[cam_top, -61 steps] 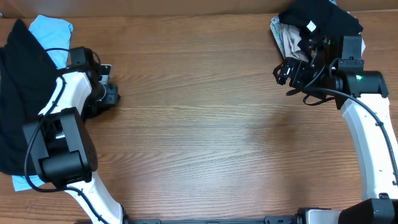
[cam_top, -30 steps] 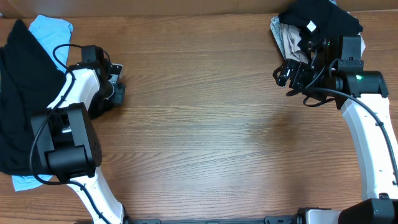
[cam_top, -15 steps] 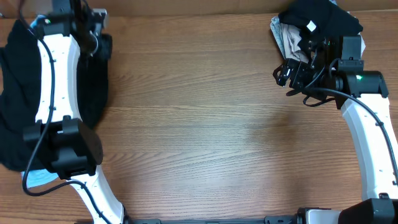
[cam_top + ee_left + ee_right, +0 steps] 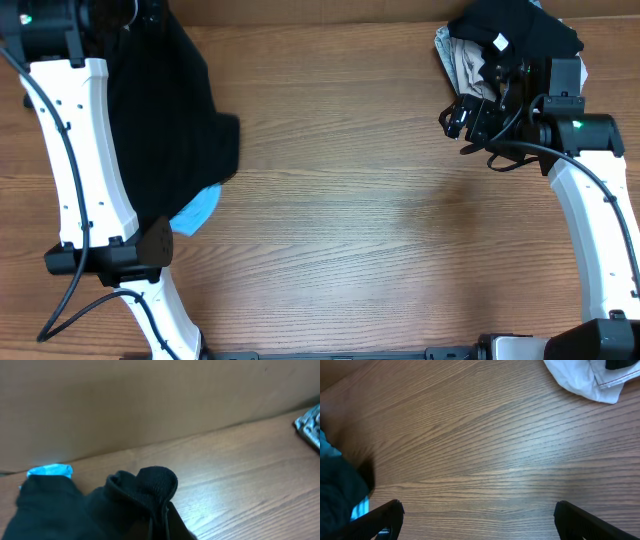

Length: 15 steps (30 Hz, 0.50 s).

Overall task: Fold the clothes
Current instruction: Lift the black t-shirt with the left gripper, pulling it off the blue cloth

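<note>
Claws, two: left claw (image 4: 159, 517) clenched on one black shirt (image 4: 170, 120), right claw (image 4: 477, 512) spread wide over the table (image 4: 495, 435).

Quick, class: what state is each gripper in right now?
Left gripper: closed on the black shirt.
Right gripper: open, holding nothing.

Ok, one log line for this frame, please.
left gripper: shut on black T-shirt, raised far-left | right gripper: open, empty, beside clothes pile | blue garment: peeking below T-shirt | fold: not started
</note>
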Each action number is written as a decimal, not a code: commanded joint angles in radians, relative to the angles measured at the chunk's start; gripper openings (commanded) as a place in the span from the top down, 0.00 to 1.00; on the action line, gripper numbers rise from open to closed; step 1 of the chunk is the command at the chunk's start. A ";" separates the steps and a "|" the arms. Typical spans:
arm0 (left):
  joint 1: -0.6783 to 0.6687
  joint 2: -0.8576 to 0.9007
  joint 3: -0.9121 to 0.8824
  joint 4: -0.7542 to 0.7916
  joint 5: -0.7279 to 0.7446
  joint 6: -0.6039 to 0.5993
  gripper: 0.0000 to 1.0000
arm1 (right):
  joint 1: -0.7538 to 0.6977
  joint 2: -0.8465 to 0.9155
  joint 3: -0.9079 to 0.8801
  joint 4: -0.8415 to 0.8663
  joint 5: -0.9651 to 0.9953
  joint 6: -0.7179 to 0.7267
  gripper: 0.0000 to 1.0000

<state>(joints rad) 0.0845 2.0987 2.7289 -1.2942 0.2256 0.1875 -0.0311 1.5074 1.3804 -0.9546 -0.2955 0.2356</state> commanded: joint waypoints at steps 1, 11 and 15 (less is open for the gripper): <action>-0.006 -0.006 0.099 0.004 0.033 -0.051 0.96 | 0.004 -0.005 0.018 0.005 0.010 0.004 0.00; -0.014 -0.007 0.335 0.116 0.260 -0.149 0.96 | 0.004 -0.005 0.018 0.006 0.010 0.004 0.00; -0.050 -0.006 0.336 0.221 0.325 -0.189 0.96 | 0.004 -0.005 0.018 0.007 0.010 0.005 0.00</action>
<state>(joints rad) 0.0769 2.0987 3.0425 -1.1271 0.4240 0.0605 -0.0311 1.5074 1.3804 -0.9539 -0.2955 0.2352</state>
